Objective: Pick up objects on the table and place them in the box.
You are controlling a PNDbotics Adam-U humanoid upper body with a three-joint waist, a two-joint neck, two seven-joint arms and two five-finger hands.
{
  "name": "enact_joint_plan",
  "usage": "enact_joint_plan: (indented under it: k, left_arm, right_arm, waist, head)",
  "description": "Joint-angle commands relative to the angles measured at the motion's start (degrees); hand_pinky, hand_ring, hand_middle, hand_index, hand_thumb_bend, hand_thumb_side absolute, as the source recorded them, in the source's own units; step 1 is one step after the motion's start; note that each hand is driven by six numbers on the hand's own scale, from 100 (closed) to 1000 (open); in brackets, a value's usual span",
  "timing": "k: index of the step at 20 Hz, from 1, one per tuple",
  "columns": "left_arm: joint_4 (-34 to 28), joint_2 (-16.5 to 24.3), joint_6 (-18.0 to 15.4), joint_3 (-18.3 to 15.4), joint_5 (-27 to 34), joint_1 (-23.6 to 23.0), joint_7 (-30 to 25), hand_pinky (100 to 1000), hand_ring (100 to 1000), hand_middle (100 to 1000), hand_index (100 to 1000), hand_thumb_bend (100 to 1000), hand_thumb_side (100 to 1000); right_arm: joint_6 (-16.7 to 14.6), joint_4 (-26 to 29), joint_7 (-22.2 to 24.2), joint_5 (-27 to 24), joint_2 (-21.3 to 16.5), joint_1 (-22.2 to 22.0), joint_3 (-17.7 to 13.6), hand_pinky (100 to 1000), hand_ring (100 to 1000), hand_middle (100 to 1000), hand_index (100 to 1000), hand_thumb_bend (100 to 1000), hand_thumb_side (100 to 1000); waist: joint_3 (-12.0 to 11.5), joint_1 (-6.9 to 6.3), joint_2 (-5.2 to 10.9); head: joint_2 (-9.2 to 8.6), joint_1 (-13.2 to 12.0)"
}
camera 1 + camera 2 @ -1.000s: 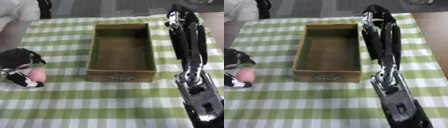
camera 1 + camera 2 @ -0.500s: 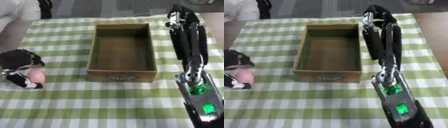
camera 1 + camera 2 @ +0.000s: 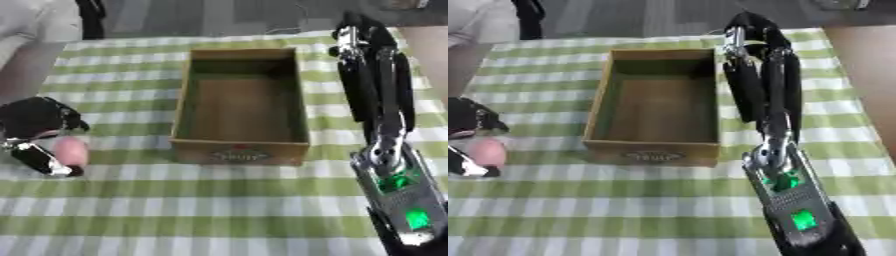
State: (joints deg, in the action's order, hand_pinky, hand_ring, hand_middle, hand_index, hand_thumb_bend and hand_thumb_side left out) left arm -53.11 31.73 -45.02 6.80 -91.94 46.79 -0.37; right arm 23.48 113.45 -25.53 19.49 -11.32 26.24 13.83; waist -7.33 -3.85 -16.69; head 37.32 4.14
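Note:
An open cardboard box (image 3: 238,151) with a label on its front wall stands mid-table, and nothing shows inside it. At the left edge a small pink rounded object (image 3: 70,151) lies on the green checked cloth. My left hand (image 3: 33,119) is curled over it, its thumb (image 3: 42,161) under the near side. My right hand (image 3: 761,75) stands beside the box's right wall with its fingers bent at the tips and holds nothing.
The green-and-white checked cloth (image 3: 175,210) covers the table. My right forearm (image 3: 401,195), with green lights on it, fills the lower right. A person's sleeve (image 3: 26,20) shows at the far left corner, and bare brown surface lies beyond the cloth's right edge.
Green lights have come on along my right forearm. Both hands, the pink object and the box stay almost where they were.

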Motion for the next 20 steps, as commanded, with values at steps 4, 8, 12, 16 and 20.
enact_joint_plan:
  k: [4, 8, 12, 16, 20]
  left_arm:
    - [0.2, 1.7, -1.8, -0.3, -1.5, 0.4, -1.6, 588, 617, 555, 808, 647, 696]
    - [-1.0, 1.7, -1.7, -0.9, -0.7, 0.5, -1.4, 569, 599, 530, 781, 607, 745]
    - [-2.0, 2.0, -1.2, -1.2, 0.0, 0.6, -1.7, 566, 596, 526, 776, 613, 760]
    - [-3.0, 2.2, -0.4, -1.5, -0.2, 0.9, -1.5, 575, 602, 530, 784, 616, 767]
    - [-3.0, 2.4, -0.7, -1.7, 0.1, 0.6, -1.6, 571, 601, 533, 798, 621, 786]
  right_arm:
    - [-0.2, 1.1, 0.1, -0.4, -0.6, 0.6, 0.0, 871, 672, 674, 855, 100, 933]
    - [-0.2, 1.1, 0.3, -0.4, -0.5, 0.5, 0.1, 871, 672, 675, 855, 100, 934]
    - [-0.2, 1.1, 0.5, -0.4, -0.4, 0.3, 0.2, 872, 672, 675, 855, 100, 934]
    - [-0.3, 1.1, 0.6, -0.4, -0.3, 0.2, 0.2, 872, 672, 674, 855, 100, 934]
    - [-0.3, 1.1, 0.6, -0.4, -0.3, 0.0, 0.2, 872, 671, 674, 855, 100, 934]
  waist:
    - [-0.2, 0.15, 0.93]
    - [-0.4, 0.15, 1.03]
    - [-0.5, 0.14, 1.19]
    - [-0.7, 0.18, 1.38]
    - [-1.0, 0.16, 1.59]
  head:
    - [-0.67, -0.1]
    - [-0.59, -0.1]
    - [-0.65, -0.2]
    - [-0.66, -0.3]
    - [-0.72, -0.4]
